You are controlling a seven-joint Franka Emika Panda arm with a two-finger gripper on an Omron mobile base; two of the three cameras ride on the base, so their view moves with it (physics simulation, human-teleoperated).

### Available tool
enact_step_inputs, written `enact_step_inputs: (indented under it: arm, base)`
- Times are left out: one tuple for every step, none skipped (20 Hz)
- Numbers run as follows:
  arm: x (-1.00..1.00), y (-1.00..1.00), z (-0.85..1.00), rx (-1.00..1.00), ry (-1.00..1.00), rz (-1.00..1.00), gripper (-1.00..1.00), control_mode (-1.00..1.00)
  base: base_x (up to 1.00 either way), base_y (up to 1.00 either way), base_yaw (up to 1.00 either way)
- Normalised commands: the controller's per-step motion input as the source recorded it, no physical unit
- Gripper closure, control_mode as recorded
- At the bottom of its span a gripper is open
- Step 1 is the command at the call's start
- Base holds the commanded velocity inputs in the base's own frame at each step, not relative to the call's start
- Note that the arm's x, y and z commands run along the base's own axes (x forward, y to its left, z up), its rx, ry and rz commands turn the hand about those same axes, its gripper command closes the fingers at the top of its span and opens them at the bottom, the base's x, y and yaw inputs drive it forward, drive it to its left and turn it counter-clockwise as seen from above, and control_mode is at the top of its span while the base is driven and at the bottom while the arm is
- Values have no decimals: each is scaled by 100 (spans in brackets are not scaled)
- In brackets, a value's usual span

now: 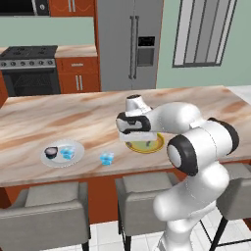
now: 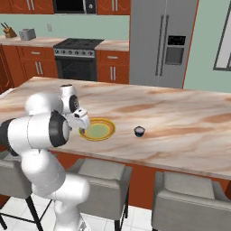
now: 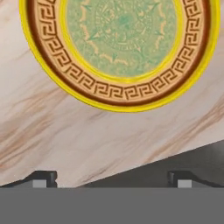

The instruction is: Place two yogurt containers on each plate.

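Your claw (image 3: 111, 178) hangs spread wide and empty over the counter (image 3: 65, 131), beside the yellow plate (image 3: 118, 94). The white plate (image 1: 76, 147) holds a dark cup (image 1: 51, 152) and a blue cup (image 1: 67, 154).

The yellow-rimmed plate (image 1: 156, 145) lies flat on the counter, greenish centre bare – key-pattern band inside its rim. Left of it stands a light blue yogurt cup (image 1: 107, 158). Further left, the white-grey plate (image 1: 78, 149) carries a dark cup (image 1: 51, 152) and a blue cup (image 1: 67, 154). Right of the yellow plate sits another dark cup (image 2: 139, 131)
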Motion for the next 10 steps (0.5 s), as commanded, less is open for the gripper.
enact_step_inputs:
  arm:
    - [27, 100, -33, -30, 18, -33, -100, -100]
    - [21, 100, -33, -23, 13, -30, -100, -100]
    - [22, 94, -19, -7, 11, -24, -100, -100]
    - [21, 78, -12, 0, 6, -21, -100, -100]
    - [20, 55, -7, 0, 2, -13, -100, -100]
    - [17, 39, -1, 10, 0, -9, -100, -100]
    - [15, 38, -5, 15, 0, -9, -100, -100]
    - [13, 37, -9, 19, 0, -9, -100, -100]
    - [12, 36, -13, 23, 0, -9, -100, -100]
    - [9, 36, -20, 23, 0, -9, -100, -100]
  base:
    - [0, 0, 0]
    - [0, 0, 0]
    - [0, 0, 0]
    - [0, 0, 0]
    - [0, 0, 0]
    - [0, 0, 0]
    - [0, 0, 0]
    - [0, 0, 0]
    - [0, 0, 0]
    - [0, 0, 0]
